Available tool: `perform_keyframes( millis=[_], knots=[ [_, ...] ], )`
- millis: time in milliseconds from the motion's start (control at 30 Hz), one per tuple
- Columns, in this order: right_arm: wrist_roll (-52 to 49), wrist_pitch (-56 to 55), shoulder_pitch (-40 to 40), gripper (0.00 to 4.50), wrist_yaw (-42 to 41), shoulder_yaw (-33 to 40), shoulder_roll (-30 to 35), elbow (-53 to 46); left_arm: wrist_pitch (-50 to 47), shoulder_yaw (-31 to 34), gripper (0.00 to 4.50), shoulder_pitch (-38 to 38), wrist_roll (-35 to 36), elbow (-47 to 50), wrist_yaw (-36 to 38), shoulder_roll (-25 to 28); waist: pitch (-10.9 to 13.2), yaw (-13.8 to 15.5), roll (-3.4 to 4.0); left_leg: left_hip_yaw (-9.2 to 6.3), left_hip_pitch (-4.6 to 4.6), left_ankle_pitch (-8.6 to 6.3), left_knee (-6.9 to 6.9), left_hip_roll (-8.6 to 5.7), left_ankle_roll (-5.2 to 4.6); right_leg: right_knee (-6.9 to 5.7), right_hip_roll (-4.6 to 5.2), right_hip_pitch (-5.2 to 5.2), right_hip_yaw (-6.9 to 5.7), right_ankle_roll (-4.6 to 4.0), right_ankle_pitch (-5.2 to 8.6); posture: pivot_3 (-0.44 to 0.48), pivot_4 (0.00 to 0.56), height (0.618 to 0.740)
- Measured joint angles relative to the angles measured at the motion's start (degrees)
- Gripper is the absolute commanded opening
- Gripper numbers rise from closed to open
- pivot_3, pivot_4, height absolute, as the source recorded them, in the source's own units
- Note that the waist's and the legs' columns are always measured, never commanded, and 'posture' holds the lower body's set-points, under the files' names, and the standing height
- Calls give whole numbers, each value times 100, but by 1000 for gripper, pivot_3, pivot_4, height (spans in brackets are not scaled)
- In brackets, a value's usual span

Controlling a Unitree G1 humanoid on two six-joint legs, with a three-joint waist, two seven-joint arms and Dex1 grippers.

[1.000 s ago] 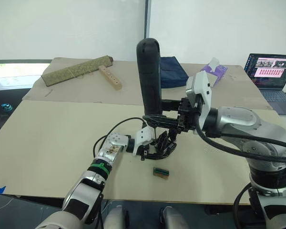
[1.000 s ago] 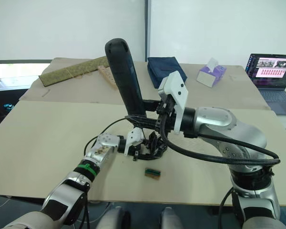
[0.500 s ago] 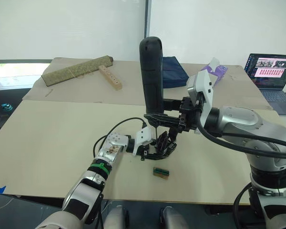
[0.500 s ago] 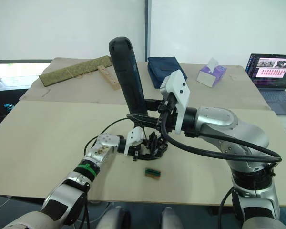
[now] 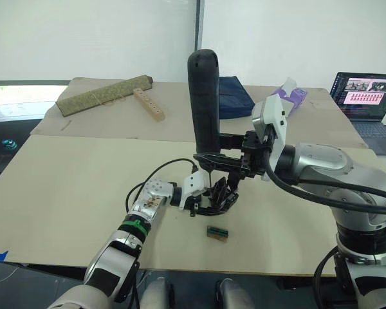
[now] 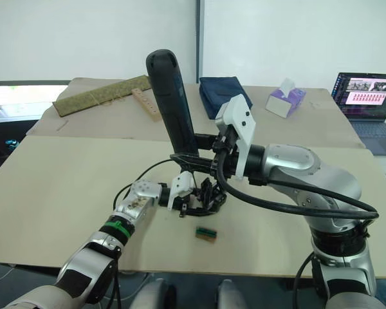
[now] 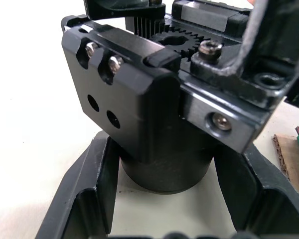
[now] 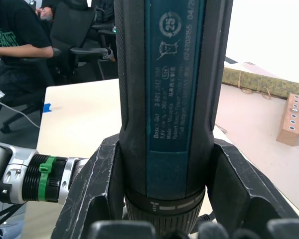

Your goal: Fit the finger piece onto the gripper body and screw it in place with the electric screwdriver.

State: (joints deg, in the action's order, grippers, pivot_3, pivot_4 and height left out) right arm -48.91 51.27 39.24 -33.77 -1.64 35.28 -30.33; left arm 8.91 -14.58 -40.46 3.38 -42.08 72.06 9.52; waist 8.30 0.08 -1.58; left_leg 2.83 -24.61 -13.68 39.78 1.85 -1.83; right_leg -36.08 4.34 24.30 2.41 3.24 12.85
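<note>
Nearby, green-and-brown block (image 5: 217, 232) lies; left hand (image 5: 194, 195) grips gripper body (image 5: 219, 197), right hand (image 5: 222, 154) electric screwdriver (image 5: 204, 103).

Electric screwdriver (image 5: 204, 103) upright above gripper body (image 5: 217, 198) — table (image 5: 64, 187) beneath.

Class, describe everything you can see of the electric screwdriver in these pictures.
The electric screwdriver is a long, thick black cylinder with a rounded top, seemingly plastic, with a teal label panel of white print. It stands nearly upright, bit end down, above the gripper body on the table. The right gripper clamps its lower end, one black finger on each side. The left gripper holds the body's round base.
</note>
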Motion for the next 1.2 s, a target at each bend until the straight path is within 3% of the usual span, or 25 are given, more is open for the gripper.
perform_keyframes(
  millis=[1200],
  knots=[
    [310, -2, -57, 1910, -339, -8, -6, 5, -4, 0, 2267, 5, 4, 10, 11, 4, 0, 0, 0, 0, 0, 0, 0, 0, 0, 0, 0, 1, 0, 0, 0, 0, 150, 738]
  ],
)
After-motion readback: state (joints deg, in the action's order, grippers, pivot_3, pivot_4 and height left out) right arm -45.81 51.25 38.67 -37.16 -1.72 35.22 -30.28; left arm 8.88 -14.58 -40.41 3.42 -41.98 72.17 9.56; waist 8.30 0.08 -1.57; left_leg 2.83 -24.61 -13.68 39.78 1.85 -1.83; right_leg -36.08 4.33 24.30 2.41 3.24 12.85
